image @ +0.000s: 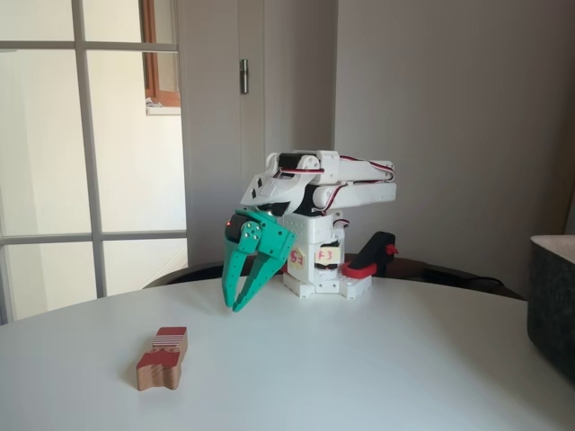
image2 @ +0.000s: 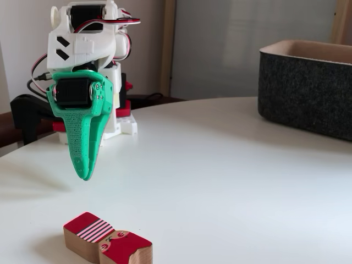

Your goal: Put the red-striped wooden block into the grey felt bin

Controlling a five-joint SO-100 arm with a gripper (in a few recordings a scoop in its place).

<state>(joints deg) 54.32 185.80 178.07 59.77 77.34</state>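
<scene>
The red-striped wooden block (image: 163, 357) lies flat on the white round table (image: 377, 359), near its front left; in the other fixed view the block (image2: 107, 242) is at the bottom left, striped end to the left. My green gripper (image: 235, 306) hangs tips-down just above the table, behind and to the right of the block, its fingers meeting at the tips with nothing between them. In the other fixed view my gripper (image2: 85, 176) hovers above the block, slightly left. The grey felt bin (image: 552, 301) stands at the right edge; the bin (image2: 308, 91) is far right of the gripper.
My white arm base (image: 319, 265) sits at the table's far edge, folded low, with a red-and-black clamp (image: 373, 256) beside it. A window (image: 90, 153) and a door are behind. Bare tabletop (image2: 220, 176) lies between block and bin.
</scene>
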